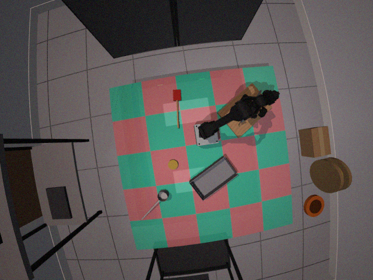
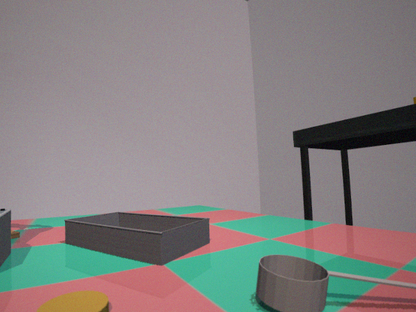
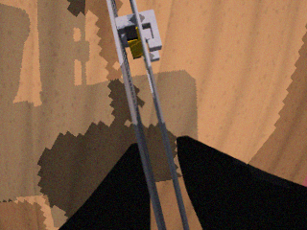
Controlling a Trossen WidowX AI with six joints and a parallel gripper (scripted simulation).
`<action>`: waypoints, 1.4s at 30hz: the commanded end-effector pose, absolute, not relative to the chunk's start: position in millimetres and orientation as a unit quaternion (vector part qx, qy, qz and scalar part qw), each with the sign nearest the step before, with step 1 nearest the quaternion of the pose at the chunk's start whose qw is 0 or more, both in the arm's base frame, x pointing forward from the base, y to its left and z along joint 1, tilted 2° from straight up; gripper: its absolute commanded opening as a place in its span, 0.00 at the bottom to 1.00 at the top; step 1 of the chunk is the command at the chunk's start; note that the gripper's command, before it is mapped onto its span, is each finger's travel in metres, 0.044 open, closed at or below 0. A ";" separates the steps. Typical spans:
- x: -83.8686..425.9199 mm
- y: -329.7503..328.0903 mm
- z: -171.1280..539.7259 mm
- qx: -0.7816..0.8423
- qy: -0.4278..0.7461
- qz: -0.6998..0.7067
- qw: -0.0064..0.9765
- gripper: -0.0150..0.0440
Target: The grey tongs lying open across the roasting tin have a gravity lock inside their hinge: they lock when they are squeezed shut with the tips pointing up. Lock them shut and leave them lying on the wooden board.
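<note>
2 grey tong arms are pinched in the gripper; the wooden board lies below.

Robot arm: matte black, chunky jointed segments | forearm: straight, slim | fingers: black, tapering, blunt-tipped

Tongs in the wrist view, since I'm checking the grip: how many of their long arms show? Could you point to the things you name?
2: the image-left arm point(image 3: 147, 172) and the image-right arm point(image 3: 172, 168), both between the gripper's point(image 3: 156, 141) fingers; neither is hidden.
</note>
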State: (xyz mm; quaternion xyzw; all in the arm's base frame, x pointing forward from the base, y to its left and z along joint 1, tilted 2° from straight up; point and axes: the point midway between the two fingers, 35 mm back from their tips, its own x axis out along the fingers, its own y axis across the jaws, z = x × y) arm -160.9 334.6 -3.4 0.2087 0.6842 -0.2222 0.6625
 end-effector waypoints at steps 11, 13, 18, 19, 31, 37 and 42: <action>-160.9 334.7 -3.2 0.209 0.684 -0.222 0.662 0.62; -160.9 334.7 -3.2 0.209 0.684 -0.222 0.662 0.71; -160.9 334.7 -3.2 0.209 0.684 -0.222 0.662 0.93; -160.9 334.7 -3.2 0.209 0.684 -0.222 0.662 0.98; -80.2 317.1 42.6 0.211 0.681 -0.222 0.665 1.00; -18.9 281.3 74.1 0.212 0.679 -0.223 0.667 1.00; -17.5 280.2 74.8 0.212 0.679 -0.223 0.667 1.00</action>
